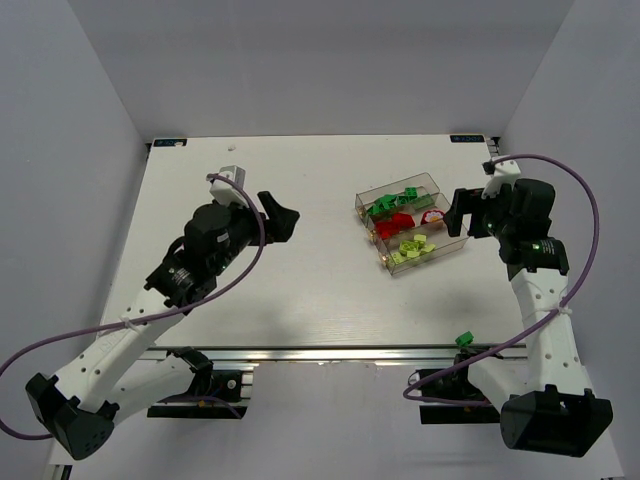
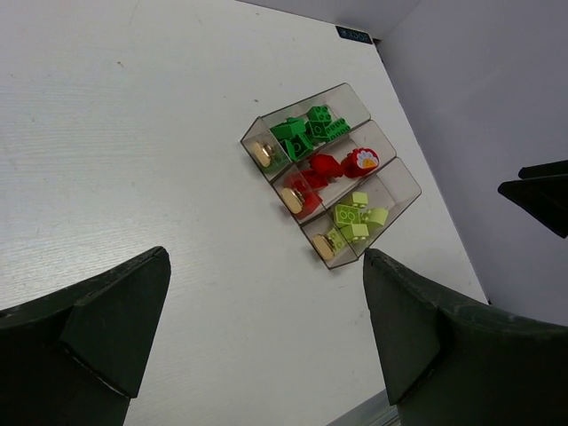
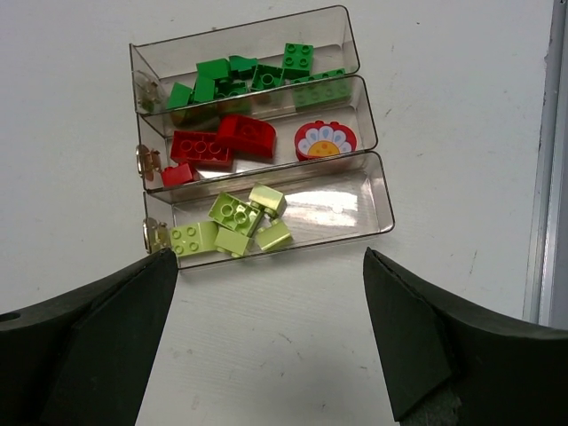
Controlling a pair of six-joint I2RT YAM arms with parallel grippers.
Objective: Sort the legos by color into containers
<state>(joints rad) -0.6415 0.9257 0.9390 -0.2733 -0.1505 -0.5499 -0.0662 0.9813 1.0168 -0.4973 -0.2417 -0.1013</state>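
Black wedge-shaped fingers [image 3: 106, 337] of the right gripper [image 3: 269, 284] are filling the bottom of the right wrist view. They are standing spread wide with nothing between them; only the white table [image 3: 266, 373] is showing in the gap. Just beyond the tips, a tray of three joined clear smoky plastic bins [image 3: 342, 200] is lying flat on the table.

Small dark green studded plastic bricks [image 3: 257, 78] are sitting in the bin farthest from this gripper. Red bricks [image 3: 222, 142] and a round red piece with a white flower face [image 3: 325, 140] are sharing the middle bin. Lime yellow-green bricks [image 3: 235, 222] are clustering toward one end of the nearest bin. A brass-coloured disc [image 3: 146, 161] is showing at the end of each bin.

From above, the right gripper is hovering close by the tray's right end, while the left gripper [image 1: 280, 215] is hanging over bare table well to the left of the tray. Its fingers [image 2: 98, 328] are likewise standing spread apart and holding nothing — the left wrist view is looking between them across the table toward the tray.

One small green piece [image 1: 465, 340] is lying outside the tray at the table's near edge, by the metal rail [image 1: 330, 352] and beside the right arm [image 1: 540, 300] — whether it is a brick I cannot tell. Purple cables [image 1: 590, 230] are looping along both arms.
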